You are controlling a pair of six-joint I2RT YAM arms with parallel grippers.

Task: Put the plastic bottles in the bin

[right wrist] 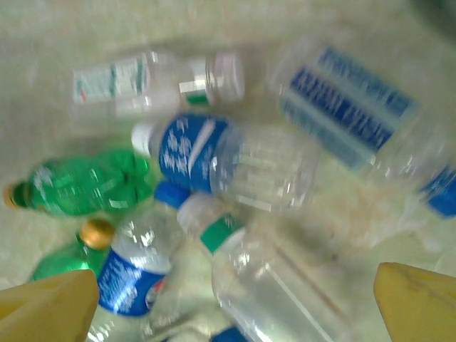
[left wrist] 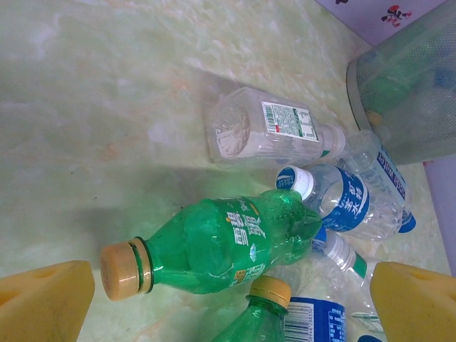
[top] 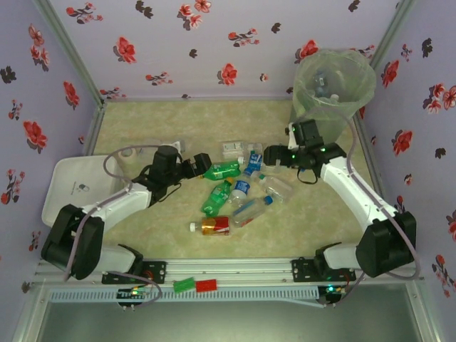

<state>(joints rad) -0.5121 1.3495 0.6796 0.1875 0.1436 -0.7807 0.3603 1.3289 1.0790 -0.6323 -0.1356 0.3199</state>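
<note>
Pickup is the step in hand, as I judge it. The left end effector (top: 194,168) hangs low with its yellow pads (left wrist: 43,303) spread wide and gripping nothing. In its wrist view a green bottle (left wrist: 228,246) lies on its side between them, tan cap toward the left pad, touching neither. The right end effector (top: 280,157) is likewise released, poised above a clear bottle with a green neck band (right wrist: 263,285).

Around them the plastic bottles (top: 235,189) lie heaped mid-tabletop (top: 128,128), an amber bottle (top: 211,226) at the near edge of the heap. The bin (top: 333,89) stands in the far right corner, just beyond the right arm.

Next, I'd say, each end effector must drop and clench across a bottle's body. The left then faces a long carry over the heap to the bin — the right has the shorter trip. Round, slick bottles may roll away as the pads close.

The right wrist view is smeared, so the labels there can't be read. The bottles overlap, so I can't count them. A second green bottle (left wrist: 256,313) is cut off at the frame's bottom. What sits in the bin shows dimly through its liner — bottles, probably.
</note>
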